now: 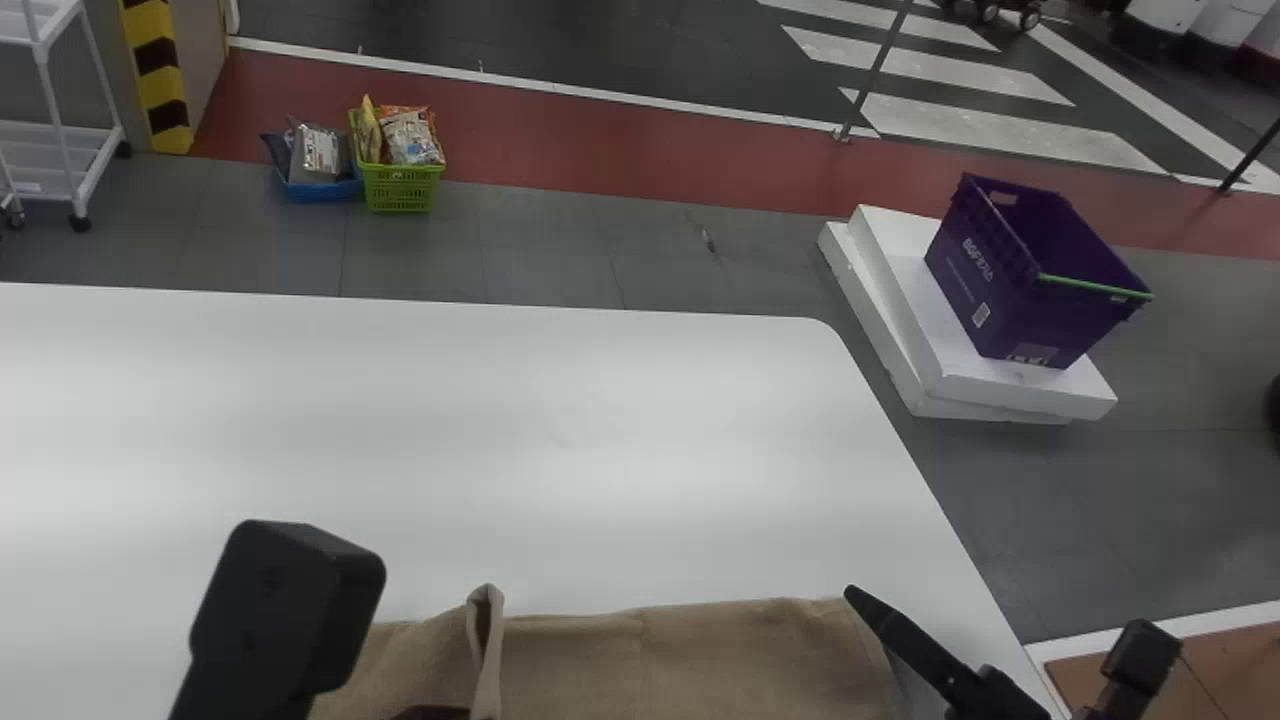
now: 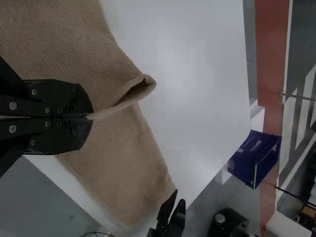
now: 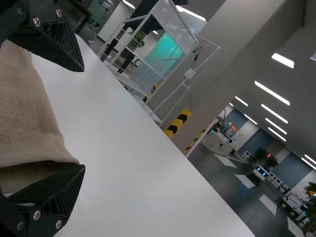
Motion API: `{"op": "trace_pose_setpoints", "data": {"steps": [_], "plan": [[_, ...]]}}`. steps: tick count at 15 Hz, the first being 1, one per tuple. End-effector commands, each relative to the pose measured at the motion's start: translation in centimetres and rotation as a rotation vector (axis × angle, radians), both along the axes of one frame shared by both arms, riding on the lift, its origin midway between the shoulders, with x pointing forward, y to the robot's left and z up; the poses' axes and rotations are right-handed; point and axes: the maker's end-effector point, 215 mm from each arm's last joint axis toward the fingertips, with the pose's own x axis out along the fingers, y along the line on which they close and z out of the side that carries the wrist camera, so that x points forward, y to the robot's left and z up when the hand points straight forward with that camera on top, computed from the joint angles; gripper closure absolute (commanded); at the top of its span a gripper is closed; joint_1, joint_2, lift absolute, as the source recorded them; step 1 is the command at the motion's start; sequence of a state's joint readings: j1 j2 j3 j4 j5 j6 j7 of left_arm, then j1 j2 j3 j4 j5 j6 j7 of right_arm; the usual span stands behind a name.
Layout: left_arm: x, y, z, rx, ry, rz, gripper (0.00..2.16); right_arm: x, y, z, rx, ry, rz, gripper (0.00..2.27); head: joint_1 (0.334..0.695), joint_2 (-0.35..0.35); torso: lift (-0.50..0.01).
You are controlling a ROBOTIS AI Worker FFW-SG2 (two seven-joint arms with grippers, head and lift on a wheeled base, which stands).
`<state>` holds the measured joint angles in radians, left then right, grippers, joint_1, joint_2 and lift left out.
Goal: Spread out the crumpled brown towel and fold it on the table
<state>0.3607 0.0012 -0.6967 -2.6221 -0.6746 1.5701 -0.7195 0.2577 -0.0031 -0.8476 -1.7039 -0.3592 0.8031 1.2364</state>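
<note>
**Brown towel [image 1: 740,660] mostly spread out, folding part not done**

So the towel's lying at the near side of the white worktop [image 1: 500,420], toward the right-hand end. I'd call the spreading most of the way there: the right part looks pretty flat, and its far edge runs nearly straight in the head view. Further left is the end of a flap being folded over, which is raised and stands off the rest.

That flap end is where the left gripper [image 2: 89,116] is. Its jaws are closed tight with a pinch of towel between the tips, and cloth spreads out on both sides of them.

The right gripper [image 3: 81,118] is at the towel's right end, jaws wide apart, one tip right by the far corner. Can't tell if any cloth sits properly between them, but they're not clamped on anything.

What's left, imo: lay that flap down and let go of it, then finish the folding, since I can't see any finished fold.
</note>
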Motion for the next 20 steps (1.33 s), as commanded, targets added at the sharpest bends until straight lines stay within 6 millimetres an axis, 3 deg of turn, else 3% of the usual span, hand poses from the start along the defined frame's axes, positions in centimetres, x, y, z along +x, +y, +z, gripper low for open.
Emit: {"op": "trace_pose_setpoints", "data": {"steps": [1,2,3,5,7,8,10,14,17,18,20], "plan": [[-0.8,-2.5,-0.7,-0.011,0.018,-0.047,1.71,0.0,0.1,-0.2,0.003,-0.004,-0.003,0.13,0.695,-0.350,-0.127],[-0.7,-2.8,-0.8,-0.015,0.022,-0.049,1.71,-0.1,0.1,-0.2,0.005,-0.005,-0.004,0.13,0.695,-0.350,-0.127],[-0.4,-2.7,-0.9,-0.013,0.021,-0.041,1.52,-0.1,-0.1,-0.2,0.005,-0.004,-0.009,0.13,0.695,-0.350,-0.127],[0.3,-1.9,-1.2,-0.002,0.021,-0.019,0.00,-0.2,-0.2,-0.3,0.006,-0.003,-0.010,0.13,0.695,-0.350,-0.127],[1.4,0.7,-1.8,0.012,0.030,0.046,0.00,-0.3,-0.1,-0.2,0.008,-0.003,-0.005,0.13,0.695,-0.350,-0.127],[1.1,2.6,-3.2,0.017,0.071,0.089,0.00,-0.3,0.1,-0.2,0.010,-0.003,-0.001,0.13,0.695,-0.350,-0.127],[-0.3,7.3,-6.2,0.004,0.182,0.185,0.01,-0.2,0.2,0.0,0.005,-0.007,0.003,0.13,0.695,-0.350,-0.127],[-2.0,16.2,-10.4,0.023,0.308,0.364,0.02,0.1,0.8,0.7,-0.013,-0.012,0.021,0.13,0.695,-0.350,-0.127],[4.1,24.3,-8.9,-0.026,0.103,0.456,0.05,-0.2,2.2,1.7,-0.034,-0.016,0.064,0.13,0.695,-0.350,-0.127],[5.4,26.8,-8.4,-0.040,0.069,0.490,0.06,0.0,2.5,2.7,-0.040,-0.020,0.076,0.13,0.695,-0.350,-0.127],[6.0,29.7,-6.8,-0.111,0.048,0.532,0.06,0.4,3.5,2.9,-0.056,-0.010,0.100,0.13,0.695,-0.258,-0.127]]}}
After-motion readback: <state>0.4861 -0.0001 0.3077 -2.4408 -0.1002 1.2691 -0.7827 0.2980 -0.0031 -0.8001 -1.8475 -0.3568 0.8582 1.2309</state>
